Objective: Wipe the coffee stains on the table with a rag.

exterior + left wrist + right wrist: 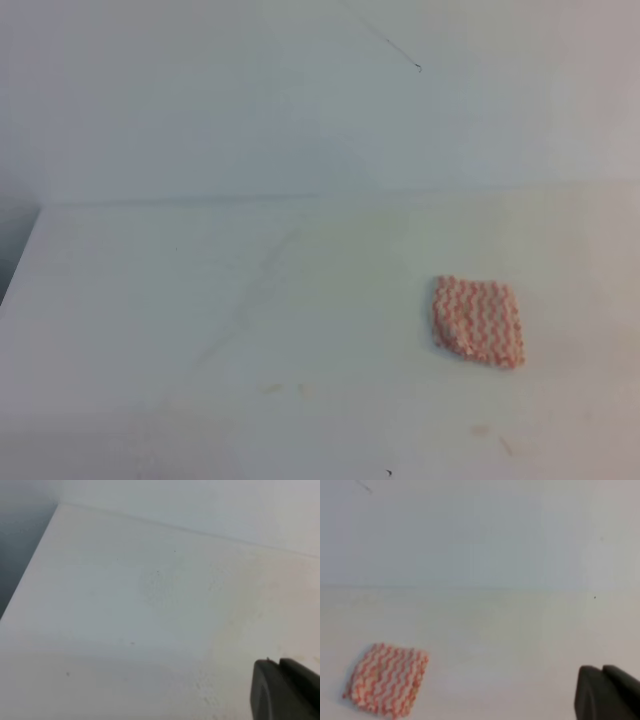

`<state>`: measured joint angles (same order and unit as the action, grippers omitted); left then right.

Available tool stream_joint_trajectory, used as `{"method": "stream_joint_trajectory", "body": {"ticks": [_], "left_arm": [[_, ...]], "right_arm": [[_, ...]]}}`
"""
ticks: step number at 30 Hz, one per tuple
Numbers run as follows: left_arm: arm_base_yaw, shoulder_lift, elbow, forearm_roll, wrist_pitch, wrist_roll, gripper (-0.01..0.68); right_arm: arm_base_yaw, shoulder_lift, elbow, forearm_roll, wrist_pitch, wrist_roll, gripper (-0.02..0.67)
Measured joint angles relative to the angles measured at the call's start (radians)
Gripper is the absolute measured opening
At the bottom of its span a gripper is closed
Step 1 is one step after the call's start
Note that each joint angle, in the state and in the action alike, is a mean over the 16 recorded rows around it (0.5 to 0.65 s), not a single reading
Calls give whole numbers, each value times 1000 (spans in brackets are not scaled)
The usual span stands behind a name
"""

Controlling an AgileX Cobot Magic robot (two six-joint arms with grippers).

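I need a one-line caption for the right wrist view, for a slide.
Pink-and-white zigzag rag lying flat on the white table, apart from the shut right hand at the lower right corner.

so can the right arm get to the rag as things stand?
Probably yes. The rag lies flat and alone on the table, nothing around it, with bare tabletop between it and the right gripper.

**Pale wall, dim corner**

A plain white wall [300, 100] fills the upper part of the exterior high view, lit softly and evenly with a cool, bluish cast. A thin dark hairline [385, 45] runs slantwise across it near the top (crack or thread, too fine to tell). At the far left a dark grey gap [12, 245] shows, the dimmest spot in view. The light falls warmer lower down.
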<state>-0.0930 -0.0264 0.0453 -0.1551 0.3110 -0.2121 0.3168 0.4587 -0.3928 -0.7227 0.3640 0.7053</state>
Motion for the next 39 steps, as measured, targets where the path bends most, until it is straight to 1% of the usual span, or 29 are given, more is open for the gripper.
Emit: {"method": "stream_joint_trajectory", "body": {"ticks": [4, 13, 17, 25, 29, 33, 39], "left_arm": [[0, 0, 0, 0, 0, 0, 1], [0, 0, 0, 0, 0, 0, 1], [0, 0, 0, 0, 0, 0, 1], [0, 0, 0, 0, 0, 0, 1], [0, 0, 0, 0, 0, 0, 1], [0, 0, 0, 0, 0, 0, 1], [0, 0, 0, 0, 0, 0, 1]], "right_arm": [[0, -17, 57, -75, 1, 78, -2], [-15, -67, 120, -87, -5, 96, -2], [-51, -149, 159, -88, -11, 98, -2], [-166, -364, 258, -88, -6, 100, -2], [-213, -438, 302, -96, 19, 100, -2], [-238, -468, 330, -108, 50, 100, -2], [-245, -472, 350, -136, 53, 98, -2]]}}
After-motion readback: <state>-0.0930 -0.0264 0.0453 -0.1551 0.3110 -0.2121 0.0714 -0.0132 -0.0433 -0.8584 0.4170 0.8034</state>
